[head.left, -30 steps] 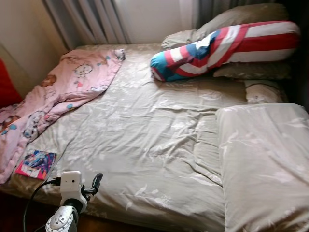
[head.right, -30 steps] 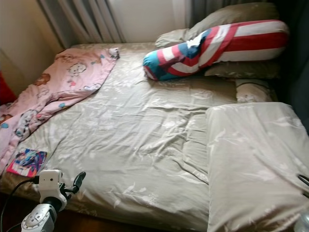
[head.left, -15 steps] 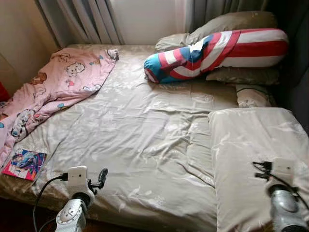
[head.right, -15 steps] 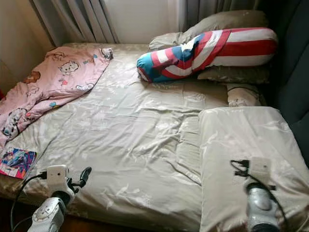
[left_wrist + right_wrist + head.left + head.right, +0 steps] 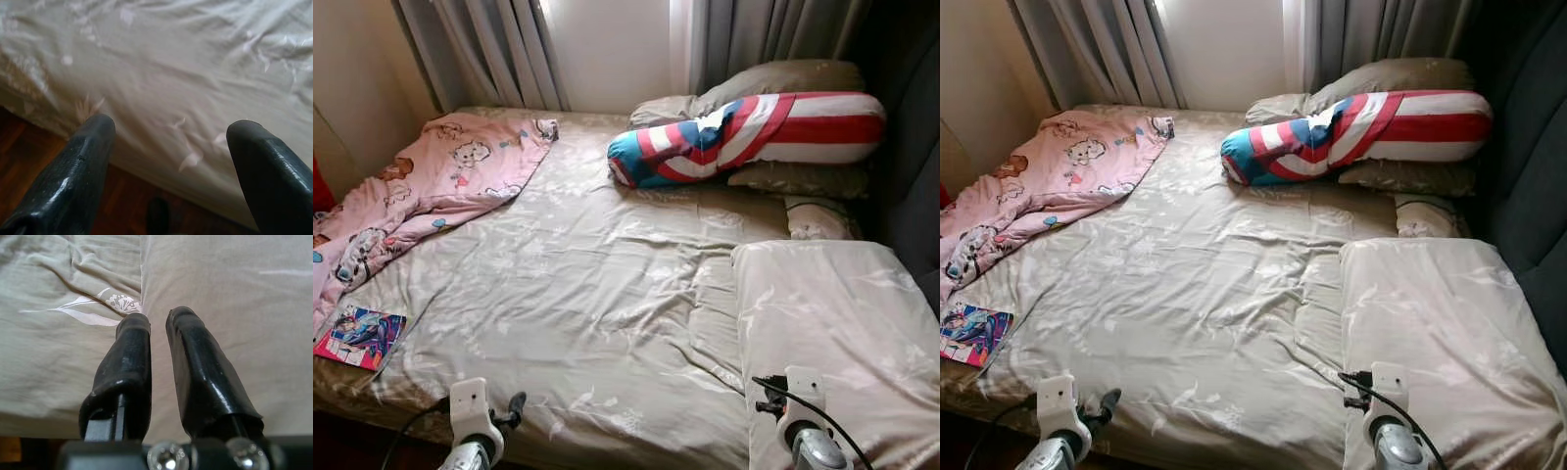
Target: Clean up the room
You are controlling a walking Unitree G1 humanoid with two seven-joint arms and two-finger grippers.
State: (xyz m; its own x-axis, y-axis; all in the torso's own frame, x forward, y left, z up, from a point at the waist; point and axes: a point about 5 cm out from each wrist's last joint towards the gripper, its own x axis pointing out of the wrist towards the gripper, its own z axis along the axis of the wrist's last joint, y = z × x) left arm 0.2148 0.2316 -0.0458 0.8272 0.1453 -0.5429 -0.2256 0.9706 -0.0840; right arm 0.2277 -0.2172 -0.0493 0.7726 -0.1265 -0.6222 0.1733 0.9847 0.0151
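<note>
The bed (image 5: 607,294) wears a pale beige-olive cover printed with faint white flowers and leaves. The folded duvet (image 5: 832,323) at its right edge has the same beige with white sprigs. A pink blanket (image 5: 431,191) with cartoon animals in white, brown and blue lies along the left edge. The bolster (image 5: 754,132) at the head is striped red and white, with blue and turquoise at one end. The pillows (image 5: 783,78) behind it are dull olive-beige. A booklet (image 5: 357,336) at the near left corner is pink, blue and purple. The curtains (image 5: 499,49) are grey. Both grippers have glossy black fingers (image 5: 132,377) on silver arms.
</note>
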